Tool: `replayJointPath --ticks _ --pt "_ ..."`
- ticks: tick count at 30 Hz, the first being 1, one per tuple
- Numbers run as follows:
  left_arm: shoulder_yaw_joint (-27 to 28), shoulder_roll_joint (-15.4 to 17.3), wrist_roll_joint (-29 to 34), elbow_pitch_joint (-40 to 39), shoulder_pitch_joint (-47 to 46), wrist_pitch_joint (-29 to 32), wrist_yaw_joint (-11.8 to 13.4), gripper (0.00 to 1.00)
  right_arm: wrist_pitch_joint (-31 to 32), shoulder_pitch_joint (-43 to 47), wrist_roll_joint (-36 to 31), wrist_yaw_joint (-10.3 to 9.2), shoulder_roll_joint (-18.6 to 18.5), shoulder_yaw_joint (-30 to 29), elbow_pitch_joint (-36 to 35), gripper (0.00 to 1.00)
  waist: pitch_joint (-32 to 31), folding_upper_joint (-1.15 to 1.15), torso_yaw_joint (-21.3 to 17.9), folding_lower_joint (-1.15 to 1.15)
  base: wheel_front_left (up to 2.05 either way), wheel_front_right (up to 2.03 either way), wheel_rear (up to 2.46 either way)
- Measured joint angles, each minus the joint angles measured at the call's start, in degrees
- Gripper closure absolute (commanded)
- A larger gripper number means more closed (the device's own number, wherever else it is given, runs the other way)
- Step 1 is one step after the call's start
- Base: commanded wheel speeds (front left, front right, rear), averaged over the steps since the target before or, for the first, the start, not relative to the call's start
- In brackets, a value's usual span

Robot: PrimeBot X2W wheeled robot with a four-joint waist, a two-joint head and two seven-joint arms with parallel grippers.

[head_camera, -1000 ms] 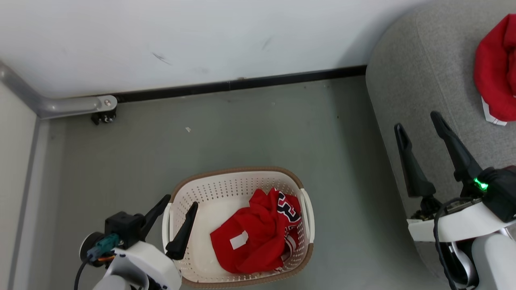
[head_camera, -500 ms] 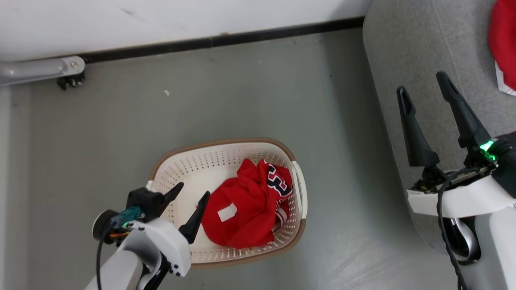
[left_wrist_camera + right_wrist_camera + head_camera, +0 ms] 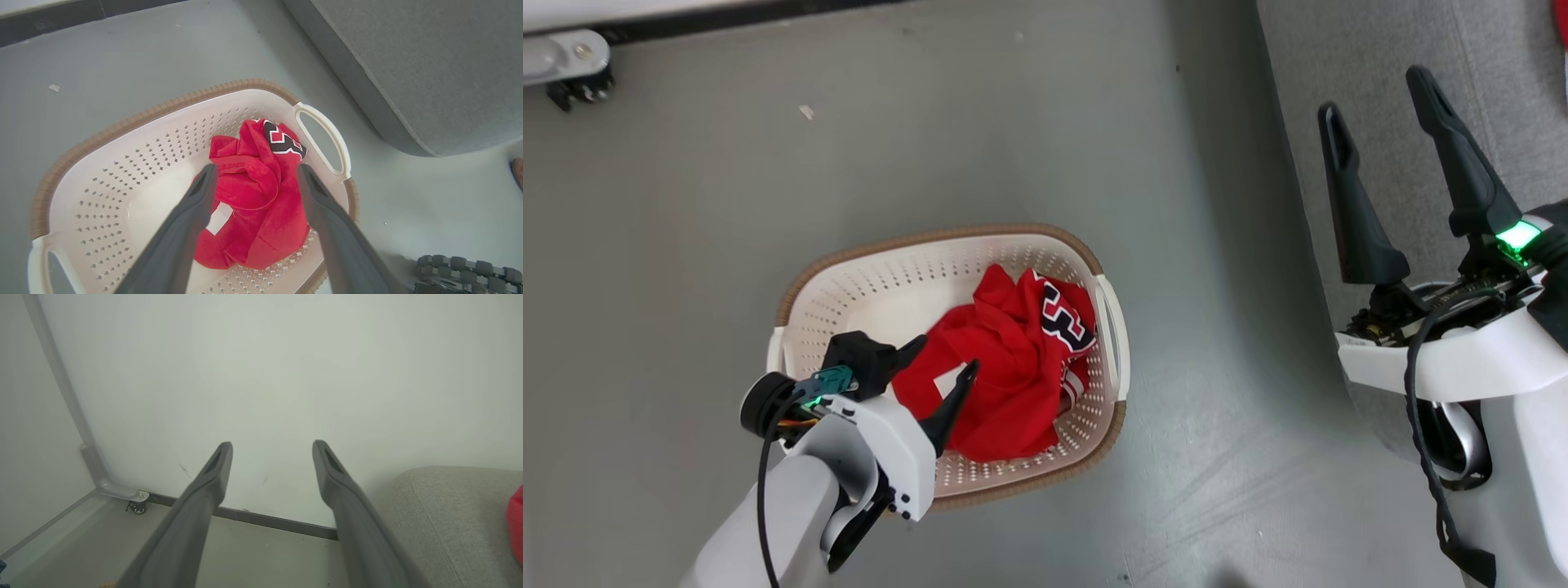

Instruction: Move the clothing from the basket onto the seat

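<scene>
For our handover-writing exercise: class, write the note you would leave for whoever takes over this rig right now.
Left end effector: open, straddling the red jersey in the basket, nothing gripped.
Right end effector: open, empty, raised near the seat.
Done: one red garment lies on the seat.
Left: close on the jersey, lift it out, place it on the seat.

red jersey (image 3: 1013,359): crumpled in basket (image 3: 931,237) | basket: on floor near seat (image 3: 1372,49) | red garment (image 3: 515,522): on seat
</scene>
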Motion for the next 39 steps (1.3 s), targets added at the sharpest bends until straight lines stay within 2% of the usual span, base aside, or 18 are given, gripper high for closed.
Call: replayJointPath --ticks 11,31,39 --pt "-3.58 0.16 -1.54 1.66 -5.14 1.55 -0.01 0.00 -0.01 -3.33 -0.57 0.00 0.83 0.54 -0.34 0.00 5.21 0.00 -1.62 0.00 0.00 0.00 0.00" --pt "-9.98 1.91 -3.61 4.78 -12.83 2.43 0.00 0.00 -0.01 -8.65 -0.57 0.00 2.16 2.02 -1.41 0.00 13.68 0.00 -4.88 0.00 0.00 0.00 0.00" --pt "-10.95 3.31 -3.70 6.55 -15.49 2.18 0.00 0.00 -0.01 -9.28 -0.57 0.00 2.45 2.48 -1.42 0.00 16.36 0.00 -6.23 0.00 0.00 0.00 0.00"
